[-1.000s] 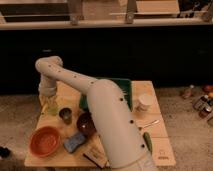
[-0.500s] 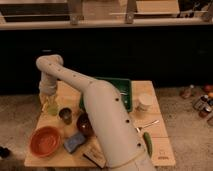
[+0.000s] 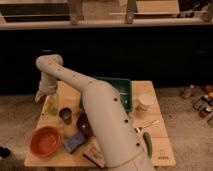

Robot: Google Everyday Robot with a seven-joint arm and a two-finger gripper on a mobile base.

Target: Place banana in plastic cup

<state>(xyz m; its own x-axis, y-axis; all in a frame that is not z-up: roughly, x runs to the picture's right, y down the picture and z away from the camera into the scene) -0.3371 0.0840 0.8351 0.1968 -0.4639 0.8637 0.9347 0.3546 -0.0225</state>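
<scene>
My arm reaches from the bottom right up to the table's far left and bends down to the gripper point(image 3: 43, 93). A small dull-yellow piece, an open finger, sticks out to the lower left of the gripper and hangs in the air, so the gripper is open. The pale yellow-green plastic cup point(image 3: 52, 106) stands upright on the table just below and right of the gripper. The gripper's open finger is above and left of the cup's rim, not in it.
A dark metallic cup point(image 3: 66, 115) stands right of the plastic cup. An orange bowl point(image 3: 45, 141), a dark bowl point(image 3: 83, 124) and a blue sponge point(image 3: 75, 142) lie in front. A green tray point(image 3: 123, 90), a white container point(image 3: 145, 102) and a green pepper point(image 3: 147, 143) are on the right.
The gripper has opened wide but has barely moved otherwise. Nothing on the table has moved.
</scene>
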